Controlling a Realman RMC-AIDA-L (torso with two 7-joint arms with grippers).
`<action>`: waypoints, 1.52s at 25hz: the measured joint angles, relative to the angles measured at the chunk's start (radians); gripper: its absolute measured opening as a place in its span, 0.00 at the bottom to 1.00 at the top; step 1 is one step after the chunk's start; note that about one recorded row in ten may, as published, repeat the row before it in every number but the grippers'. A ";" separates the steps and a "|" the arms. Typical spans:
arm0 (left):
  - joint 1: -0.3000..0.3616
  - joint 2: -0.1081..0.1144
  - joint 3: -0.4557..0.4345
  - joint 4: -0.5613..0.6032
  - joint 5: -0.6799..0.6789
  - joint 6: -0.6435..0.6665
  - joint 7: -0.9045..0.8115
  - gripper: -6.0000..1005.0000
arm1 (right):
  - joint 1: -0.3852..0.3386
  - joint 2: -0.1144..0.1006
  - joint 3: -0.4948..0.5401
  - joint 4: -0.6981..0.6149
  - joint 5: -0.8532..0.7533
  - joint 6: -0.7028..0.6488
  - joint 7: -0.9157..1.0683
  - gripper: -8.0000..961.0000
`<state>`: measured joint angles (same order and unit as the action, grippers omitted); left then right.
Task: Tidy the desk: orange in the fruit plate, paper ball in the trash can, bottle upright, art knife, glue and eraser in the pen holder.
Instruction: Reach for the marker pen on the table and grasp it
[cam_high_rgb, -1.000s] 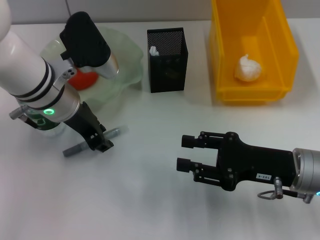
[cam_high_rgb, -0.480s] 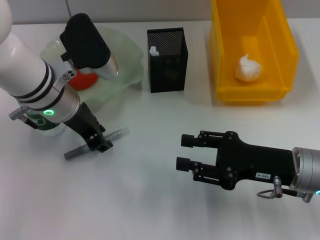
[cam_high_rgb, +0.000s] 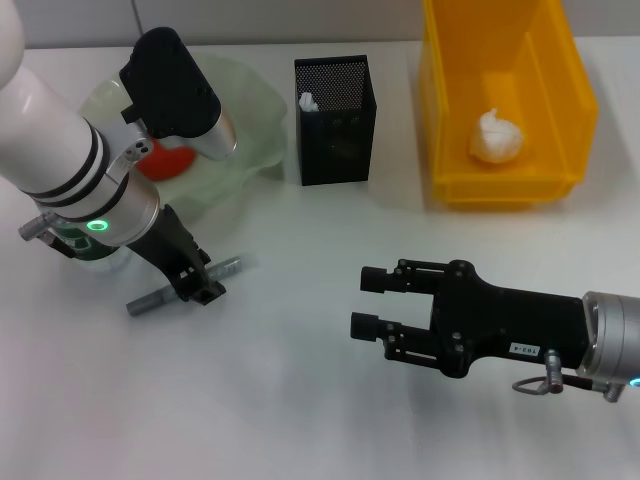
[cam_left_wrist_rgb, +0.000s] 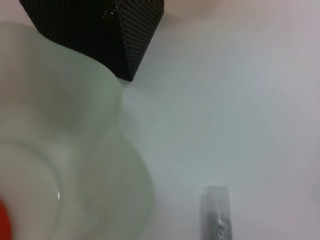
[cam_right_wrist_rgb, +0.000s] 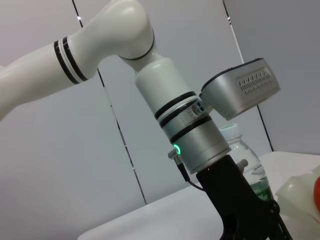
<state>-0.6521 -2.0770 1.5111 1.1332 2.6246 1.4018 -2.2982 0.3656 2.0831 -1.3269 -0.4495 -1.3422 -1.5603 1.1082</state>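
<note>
A: Where the left gripper comes down on the desk, what do its fingers straddle?

B: They are still part open around a grey knife lying flat; its middle is hidden under them and both ends stick out. The wrist view catches one end only.

A: Bottle?

B: Mostly hidden behind the left arm; upright in the right wrist view, white cap partly cut off.

A: Orange?

B: In the plate, half covered by the wrist camera.

A: Holder?

B: A white scrap shows inside; the rest is too dark to read. Paper ball lies in the can.

A: Right gripper?

B: Low over the desk, fingers apart, empty.
</note>
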 joint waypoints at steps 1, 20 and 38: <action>0.000 0.000 0.000 -0.002 0.000 -0.003 0.000 0.43 | 0.000 0.000 0.000 0.000 0.000 0.000 0.000 0.64; -0.003 0.000 0.019 -0.025 0.023 -0.029 0.002 0.42 | 0.004 0.000 0.002 0.000 0.000 -0.001 0.002 0.65; -0.004 0.000 0.023 -0.029 0.025 -0.029 0.002 0.23 | 0.006 0.000 0.003 0.000 0.000 0.000 0.002 0.66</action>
<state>-0.6566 -2.0770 1.5340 1.1045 2.6492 1.3724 -2.2962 0.3717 2.0831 -1.3237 -0.4495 -1.3423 -1.5607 1.1107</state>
